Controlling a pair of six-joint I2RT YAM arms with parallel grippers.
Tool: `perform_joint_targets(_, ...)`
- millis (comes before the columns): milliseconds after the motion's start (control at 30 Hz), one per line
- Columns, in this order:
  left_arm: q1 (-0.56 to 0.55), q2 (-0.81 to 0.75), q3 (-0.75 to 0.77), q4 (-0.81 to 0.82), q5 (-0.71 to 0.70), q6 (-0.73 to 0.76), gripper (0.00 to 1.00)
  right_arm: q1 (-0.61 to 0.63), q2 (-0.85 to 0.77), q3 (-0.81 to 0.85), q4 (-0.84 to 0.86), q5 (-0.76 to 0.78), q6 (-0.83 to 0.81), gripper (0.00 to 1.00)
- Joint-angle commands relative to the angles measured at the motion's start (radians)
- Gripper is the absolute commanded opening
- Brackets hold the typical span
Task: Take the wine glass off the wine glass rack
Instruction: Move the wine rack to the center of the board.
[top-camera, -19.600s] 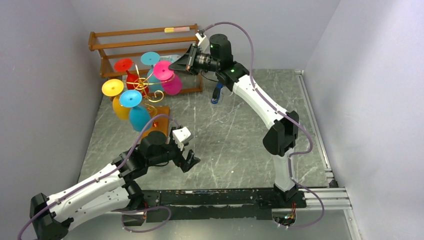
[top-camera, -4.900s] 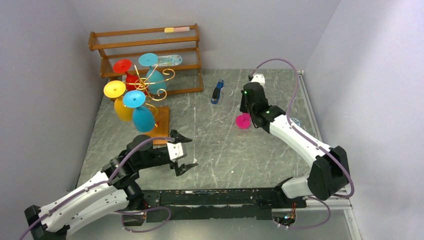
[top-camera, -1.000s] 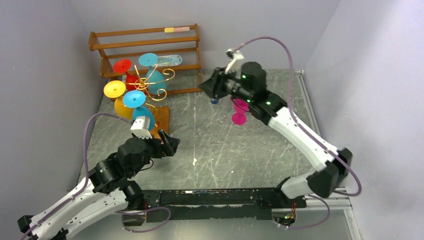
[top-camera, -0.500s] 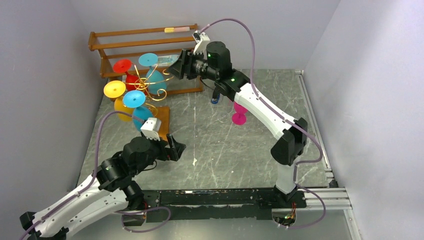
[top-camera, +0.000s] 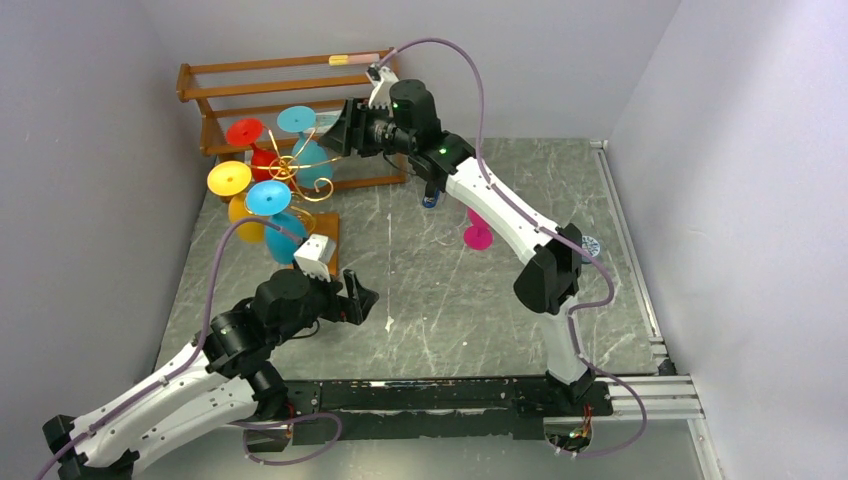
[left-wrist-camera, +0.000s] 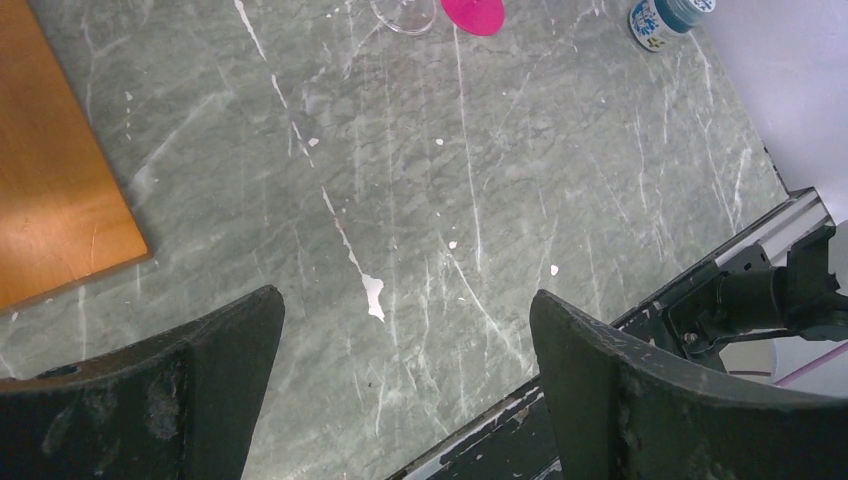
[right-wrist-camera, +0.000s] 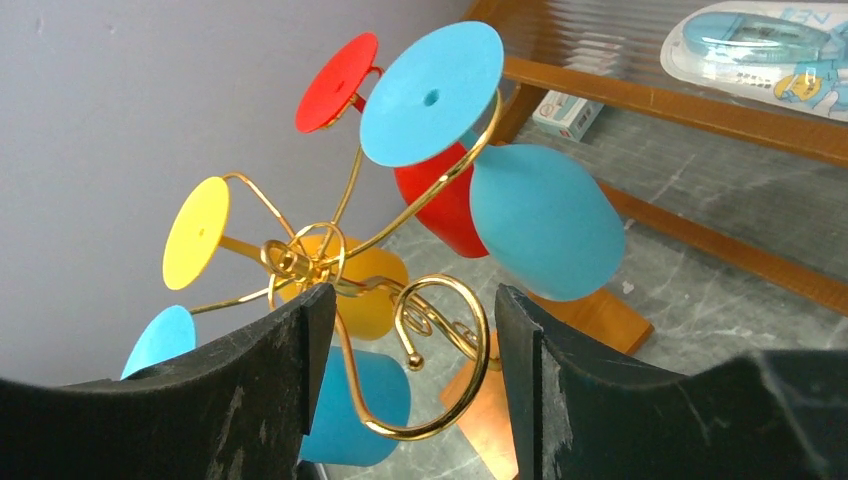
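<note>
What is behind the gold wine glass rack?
Behind the rack stands a brown slatted shelf with a blue blister pack and, lower, a small box. Hanging glasses and the right gripper hide part of it.

We look down on a grey-green marbled table (top-camera: 450, 290). A brown slatted wooden shelf rack (top-camera: 290, 70) stands at its far left. Just nearer is the gold wire wine glass rack (top-camera: 300, 175) on its flat orange-brown wooden base (top-camera: 327, 232). Right of centre a pink wine glass (top-camera: 477, 237) stands upright. A small blue object (top-camera: 430, 198) lies just beyond it, and a small blue-and-white round container (top-camera: 588, 243) sits near the right edge.
</note>
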Motion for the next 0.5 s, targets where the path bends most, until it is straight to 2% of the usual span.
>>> perform_joint_targets(0,0.003,-0.011,0.013,0.024,0.020,0.013,0.97,0.004,0.028,0.044,-0.047,-0.011,-0.013,0.64)
perform_joint_targets(167,0.003,-0.024,0.014,0.018,0.007,0.015,0.97,0.004,0.057,0.075,-0.083,-0.012,-0.024,0.61)
perform_joint_targets(467,0.003,-0.020,0.020,0.013,0.005,0.018,0.97,0.006,0.083,0.095,-0.086,-0.005,-0.032,0.49)
